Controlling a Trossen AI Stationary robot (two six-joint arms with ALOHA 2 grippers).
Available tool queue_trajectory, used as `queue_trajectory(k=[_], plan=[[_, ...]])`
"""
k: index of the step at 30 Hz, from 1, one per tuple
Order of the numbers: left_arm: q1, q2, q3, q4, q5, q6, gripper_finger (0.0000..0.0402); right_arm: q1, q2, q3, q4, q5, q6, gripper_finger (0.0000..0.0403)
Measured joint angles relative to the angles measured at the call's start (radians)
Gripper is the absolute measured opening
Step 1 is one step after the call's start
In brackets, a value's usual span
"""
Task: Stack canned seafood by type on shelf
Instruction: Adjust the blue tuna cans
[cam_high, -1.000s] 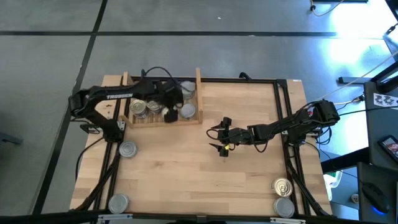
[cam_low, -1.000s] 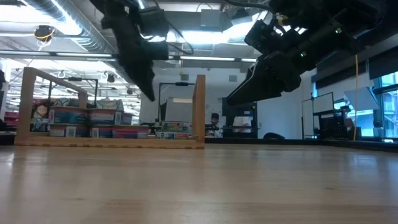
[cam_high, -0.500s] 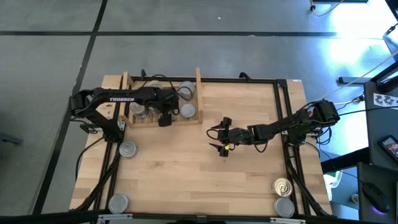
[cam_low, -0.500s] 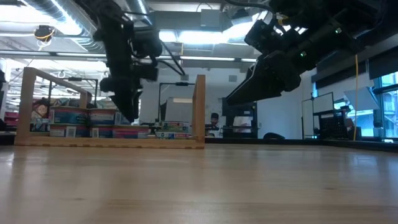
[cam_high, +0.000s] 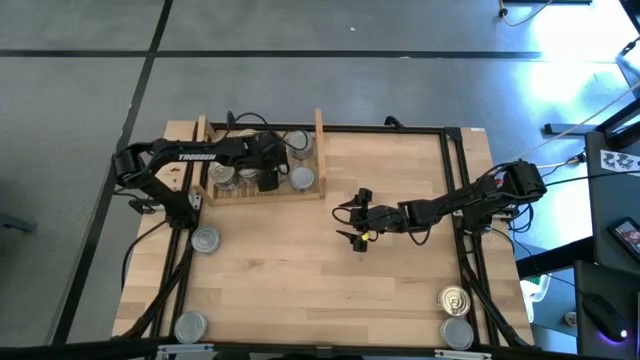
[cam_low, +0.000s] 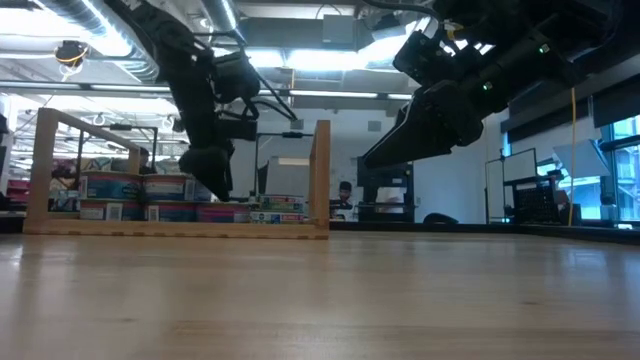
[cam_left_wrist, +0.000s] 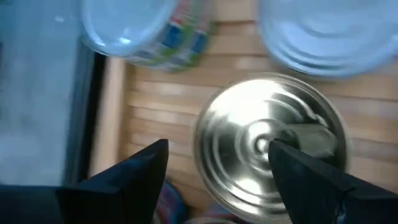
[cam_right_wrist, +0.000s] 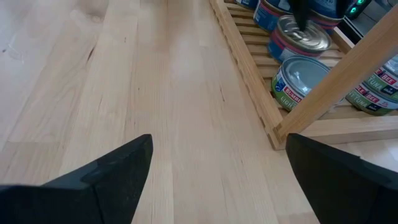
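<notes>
— Left gripper (cam_high: 268, 176) is seen over the shelf (cam_high: 262, 193) in the upper left of the high view, fingers spread wide around a silver-topped can (cam_left_wrist: 268, 144), nothing yet gripped.

— How should the step be done well?

— The jaws should be centred on the rim and lowered squarely before being closed. Right gripper (cam_high: 358, 222) is kept open and empty at mid-table.

— Loose cans (cam_high: 205, 240) are left on the tabletop.

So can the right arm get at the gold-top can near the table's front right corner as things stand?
Probably yes. The right gripper hangs open and empty over mid-table, and the gold-top can stands on bare tabletop beside one grey-top can, with nothing between. The left gripper is over the shelf, out of the way.
</notes>
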Motion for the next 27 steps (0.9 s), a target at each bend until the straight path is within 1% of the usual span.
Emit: queue_trajectory(k=[3,9,11,14,16,19,22,24,27], plan=[[0.033,0.025,0.0,0.029,-0.028,0.031,0.0276,0.0,0.0,0.0,0.0,0.0,0.0,0.0369],[0.112,0.091,0.005,0.135,-0.059,0.03,0.0276,0.0,0.0,0.0,-0.001,0.0,0.0,0.0369],[0.125,0.104,0.005,0.182,-0.103,0.034,0.0276,0.0,0.0,0.0,-0.001,0.0,0.0,0.0369],[0.14,0.11,0.0,0.227,-0.204,0.068,0.0276,0.0,0.0,0.0,-0.001,0.0,0.0,0.0369],[0.152,0.112,-0.001,0.257,-0.227,0.085,0.0276,0.0,0.0,0.0,-0.001,0.0,0.0,0.0369],[0.161,0.112,-0.002,0.29,-0.232,0.086,0.0276,0.0,0.0,0.0,0.0,0.0,0.0,0.0369],[0.134,0.085,-0.001,0.277,-0.234,0.06,0.0276,0.0,0.0,0.0,0.0,0.0,0.0,0.0369],[0.091,0.043,0.012,0.255,-0.231,0.042,0.0276,0.0,0.0,0.0,0.0,0.0,0.0,0.0369],[0.0,-0.054,0.023,0.217,-0.229,-0.017,0.0276,0.0,0.0,0.0,0.0,0.0,0.0,0.0369]])
